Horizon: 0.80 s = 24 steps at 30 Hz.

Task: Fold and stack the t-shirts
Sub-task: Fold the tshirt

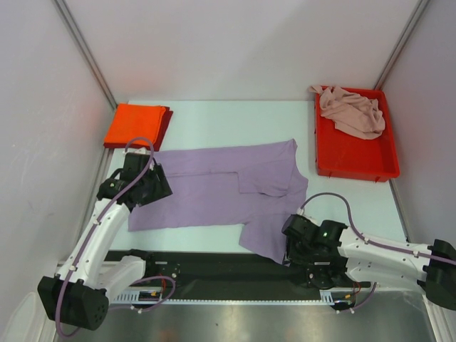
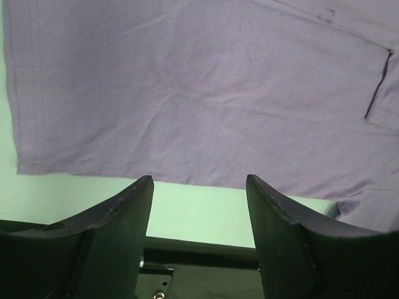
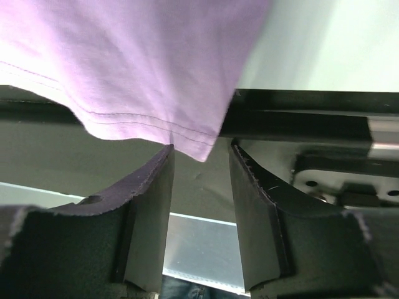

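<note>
Where the nearest corner of the lavender t-shirt (image 1: 206, 189) hung, the right gripper (image 3: 201, 152) sat with fingers apart, pinching nothing; the left gripper (image 2: 198, 180), likewise spread, hovered at its left hem. Beyond it lay an orange-red t-shirt (image 1: 132, 125), left, and a pink t-shirt (image 1: 353, 110) in a red tray (image 1: 356, 160), right.

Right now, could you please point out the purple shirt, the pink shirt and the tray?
purple shirt (image 1: 206, 189), top view, middle of its body.
pink shirt (image 1: 353, 112), top view, centre of the heap.
tray (image 1: 356, 155), top view, bare floor.

Lab booth: white panel walls (image 1: 242, 43), bench-mounted arms (image 1: 100, 235).
</note>
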Motion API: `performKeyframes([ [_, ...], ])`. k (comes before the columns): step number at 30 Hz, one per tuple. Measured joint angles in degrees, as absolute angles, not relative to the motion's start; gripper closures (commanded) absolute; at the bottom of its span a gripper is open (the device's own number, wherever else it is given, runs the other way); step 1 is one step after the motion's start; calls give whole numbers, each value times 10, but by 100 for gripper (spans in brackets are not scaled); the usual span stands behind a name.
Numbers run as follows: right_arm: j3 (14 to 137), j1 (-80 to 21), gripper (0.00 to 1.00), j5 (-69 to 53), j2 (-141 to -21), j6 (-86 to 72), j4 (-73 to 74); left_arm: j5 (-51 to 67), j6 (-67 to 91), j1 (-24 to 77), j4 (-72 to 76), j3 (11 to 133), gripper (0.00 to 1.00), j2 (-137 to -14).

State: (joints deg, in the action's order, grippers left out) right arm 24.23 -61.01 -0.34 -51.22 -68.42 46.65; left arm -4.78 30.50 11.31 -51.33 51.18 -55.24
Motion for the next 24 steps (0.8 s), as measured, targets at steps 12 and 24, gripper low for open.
performKeyframes([
  [12,234,-611,71,-10,-520,-709,428,-58,305,114,-526,512,33,-545],
  [24,239,-602,100,13,-511,-707,449,-110,354,104,-580,512,35,-542],
])
